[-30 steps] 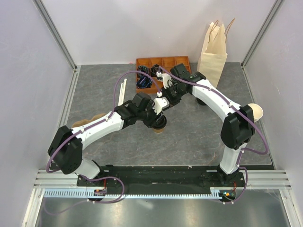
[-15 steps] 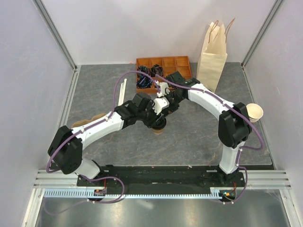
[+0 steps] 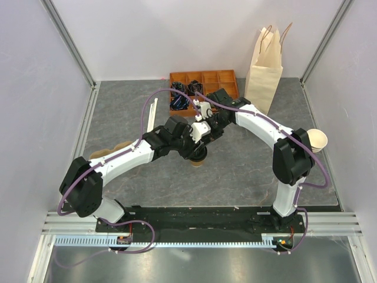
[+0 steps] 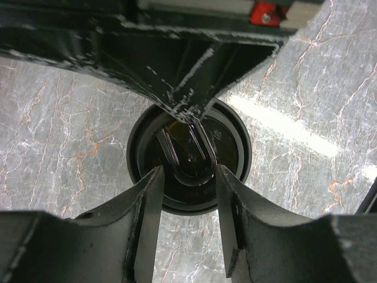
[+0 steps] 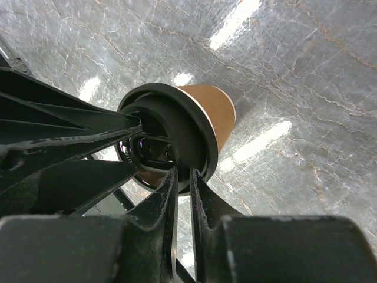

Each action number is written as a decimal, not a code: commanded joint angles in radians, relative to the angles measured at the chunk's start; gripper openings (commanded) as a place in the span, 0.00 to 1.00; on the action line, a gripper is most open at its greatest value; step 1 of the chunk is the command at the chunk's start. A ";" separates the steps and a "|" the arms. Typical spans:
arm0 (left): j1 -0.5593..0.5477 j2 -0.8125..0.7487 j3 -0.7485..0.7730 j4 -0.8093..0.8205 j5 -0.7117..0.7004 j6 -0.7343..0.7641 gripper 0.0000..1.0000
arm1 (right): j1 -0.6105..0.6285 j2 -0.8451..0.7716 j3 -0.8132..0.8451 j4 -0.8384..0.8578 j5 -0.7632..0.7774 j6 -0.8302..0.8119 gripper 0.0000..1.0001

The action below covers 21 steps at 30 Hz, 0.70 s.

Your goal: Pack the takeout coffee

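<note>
The takeout coffee (image 3: 199,159), a tan cup with a black lid, stands upright on the grey table mid-scene. In the left wrist view its lid (image 4: 231,147) lies straight below my left gripper (image 4: 187,174). That gripper is open, with its jaws over the lid and narrower than it. My left gripper (image 3: 196,148) hides most of the cup from above. My right gripper (image 3: 204,135) reaches in from the right. In the right wrist view my right gripper (image 5: 184,175) is pinched shut inside the lid's rim, above the cup's tan side (image 5: 211,109).
A tan paper bag (image 3: 264,76) stands open at the back right. A brown compartment tray (image 3: 219,78) with dark items is behind the cup. A lidless paper cup (image 3: 317,140) sits at the right edge. A pulp carrier (image 3: 109,152) and white sticks (image 3: 153,112) lie left.
My right arm lowered its gripper onto the cup's lid. In the last half second only my right arm has moved a little. The left arm and the cup have stayed put.
</note>
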 commanded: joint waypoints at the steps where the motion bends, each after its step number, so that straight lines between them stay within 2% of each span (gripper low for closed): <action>1: 0.002 0.016 -0.016 -0.017 0.012 0.019 0.48 | -0.012 -0.025 0.074 -0.029 -0.012 -0.003 0.19; 7: 0.002 0.016 -0.016 -0.016 0.014 0.021 0.48 | -0.015 -0.025 0.126 -0.044 -0.016 0.020 0.20; 15: 0.002 0.017 -0.016 -0.016 0.017 0.022 0.47 | 0.005 0.004 0.039 -0.001 0.000 0.009 0.18; 21: 0.002 0.023 -0.027 -0.014 0.016 0.024 0.47 | 0.013 0.051 -0.101 0.048 0.066 -0.016 0.05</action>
